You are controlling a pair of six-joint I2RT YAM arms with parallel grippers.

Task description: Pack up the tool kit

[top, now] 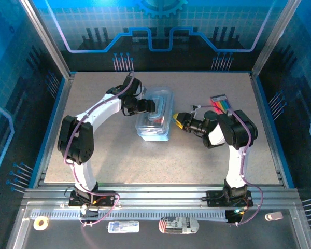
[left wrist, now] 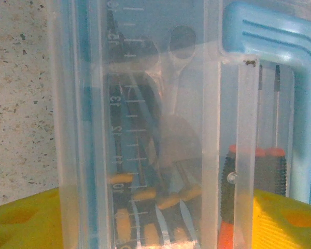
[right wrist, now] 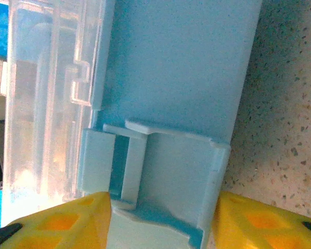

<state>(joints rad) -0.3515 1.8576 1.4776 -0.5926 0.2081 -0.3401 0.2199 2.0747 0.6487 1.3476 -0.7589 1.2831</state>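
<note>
The tool case (top: 154,116) lies mid-table (top: 93,155). The left hand (top: 149,106) is at the case's left side and the right hand (top: 178,122) at its right side. A flat pack (top: 221,102) lies right of the case, farther back.

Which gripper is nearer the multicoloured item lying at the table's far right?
Right. The right gripper is at the clear case's right side, nearer the multicoloured item; the left gripper is over the case's left part, farther off.

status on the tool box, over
Left hand straddling box wall, right hand straddling blue latch, grip unclear. Tools inside box, lid down. Rainbow-coloured item loose on table, right rear.
</note>
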